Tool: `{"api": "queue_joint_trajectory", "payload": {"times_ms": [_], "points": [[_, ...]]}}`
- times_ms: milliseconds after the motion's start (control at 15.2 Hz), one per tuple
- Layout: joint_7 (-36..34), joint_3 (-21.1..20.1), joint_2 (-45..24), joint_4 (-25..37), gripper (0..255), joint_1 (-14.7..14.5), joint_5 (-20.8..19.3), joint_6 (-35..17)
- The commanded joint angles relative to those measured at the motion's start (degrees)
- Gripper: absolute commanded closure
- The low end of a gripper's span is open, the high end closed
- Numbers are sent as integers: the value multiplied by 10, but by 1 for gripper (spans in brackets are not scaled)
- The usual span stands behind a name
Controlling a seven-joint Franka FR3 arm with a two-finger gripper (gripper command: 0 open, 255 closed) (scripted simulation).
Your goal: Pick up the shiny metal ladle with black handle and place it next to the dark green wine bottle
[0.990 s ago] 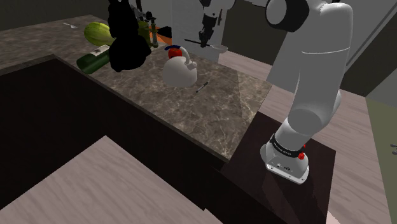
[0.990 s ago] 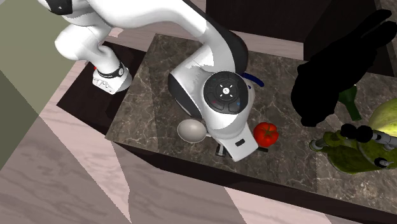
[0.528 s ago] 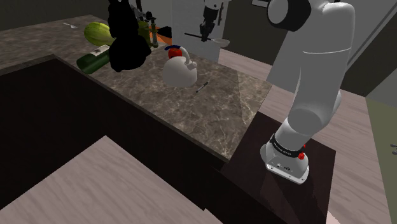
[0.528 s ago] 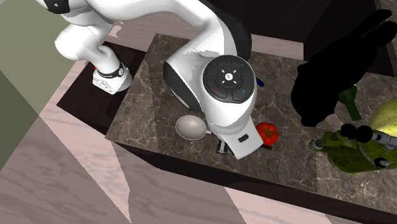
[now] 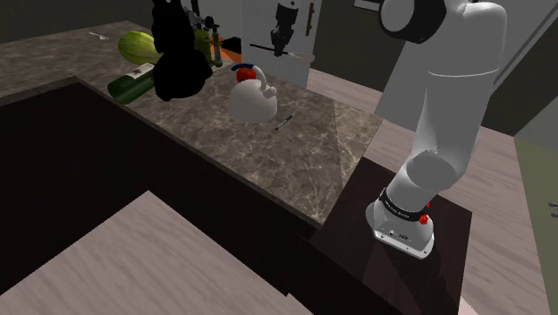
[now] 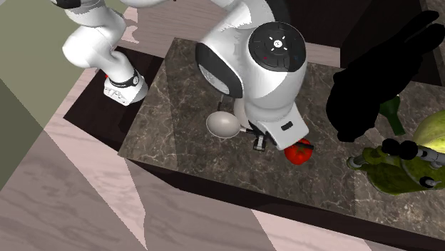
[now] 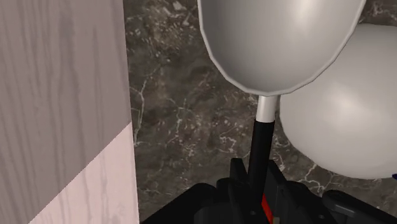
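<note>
One of the two steps looks done. The all-black two-finger gripper (image 7: 254, 188) is clamped on the thin black handle of the pale grey, round-bowled ladle (image 7: 280, 44), with a finger pressed against each side of the stem. In the shoulder view the ladle hangs in the air with its handle roughly level, well above the dark veined marble counter (image 5: 268, 161), at the counter's far end and over its right edge.

What is left is the carry and the set-down. The dark green wine bottle (image 5: 132, 85) seems to lie on its side far off to the shoulder view's left, well apart from the ladle. A large black shape (image 5: 179, 63) stands just beside the bottle on its right. I judge the arm must travel left over the counter past that shape, then lower the ladle onto bare marble near the bottle.

As for containers, the ladle's bowl shows smooth and holds nothing. Below it on the counter stands a white rounded vessel (image 5: 250, 103), rather like a kettle, and what is inside it cannot be seen. A red tomato (image 6: 299, 152) lies on the marble near that vessel, in no container. The bottle's contents cannot be told.
</note>
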State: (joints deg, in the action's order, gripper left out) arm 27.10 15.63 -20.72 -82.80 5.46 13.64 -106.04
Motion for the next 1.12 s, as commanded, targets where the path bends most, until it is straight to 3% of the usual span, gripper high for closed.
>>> {"api": "queue_joint_trajectory", "payload": {"times_ms": [0, 528, 1056], "points": [[-25, -7, 6, -11, 255, -19, -5, -9], [-123, -35, 14, -22, 255, -88, -23, -27], [-220, -62, -15, 20, 255, -152, -38, -26]]}}
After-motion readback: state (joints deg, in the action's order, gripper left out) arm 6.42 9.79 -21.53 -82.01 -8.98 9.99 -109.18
